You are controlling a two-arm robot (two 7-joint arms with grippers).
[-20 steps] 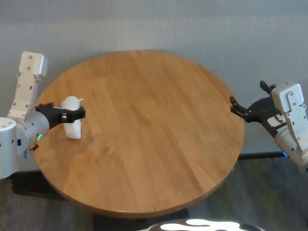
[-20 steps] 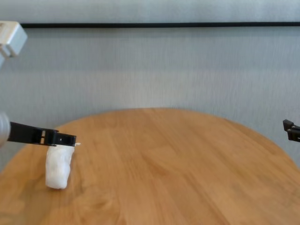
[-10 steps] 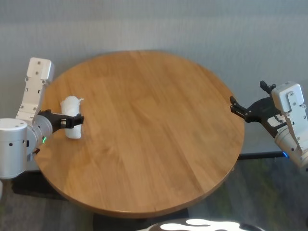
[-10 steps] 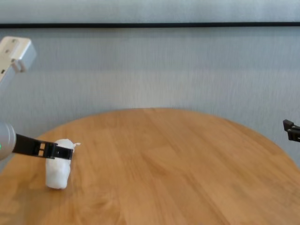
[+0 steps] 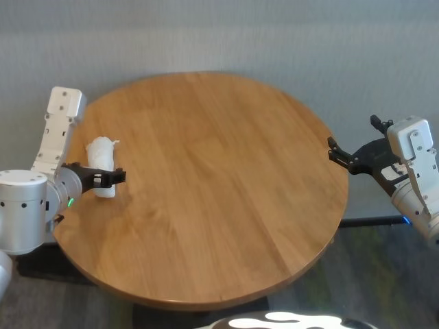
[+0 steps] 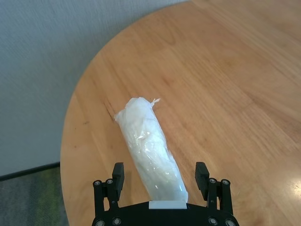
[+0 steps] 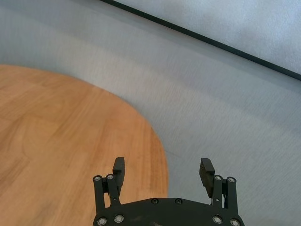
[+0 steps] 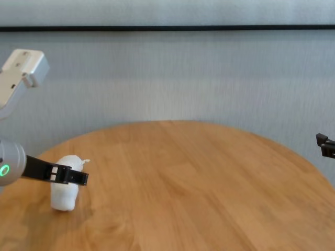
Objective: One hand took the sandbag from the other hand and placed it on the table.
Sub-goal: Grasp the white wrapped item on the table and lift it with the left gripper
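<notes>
Now a lumpy white cloth sandbag (image 6: 149,144) lies on the round wooden desk (image 5: 219,192), loosely between the left gripper's (image 6: 160,171) released fingers (image 6: 118,170); right gripper (image 7: 162,170) released, well apart.

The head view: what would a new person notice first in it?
A white sandbag lies alone on the left part of the round wooden table. The left gripper, open, hovers over its near end without touching. The right gripper, also open, waits at the table's right edge.

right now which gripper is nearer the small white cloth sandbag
Left. The left gripper straddles the small white cloth sandbag, fingers open. The right gripper hangs at the round wooden table's right edge.
</notes>
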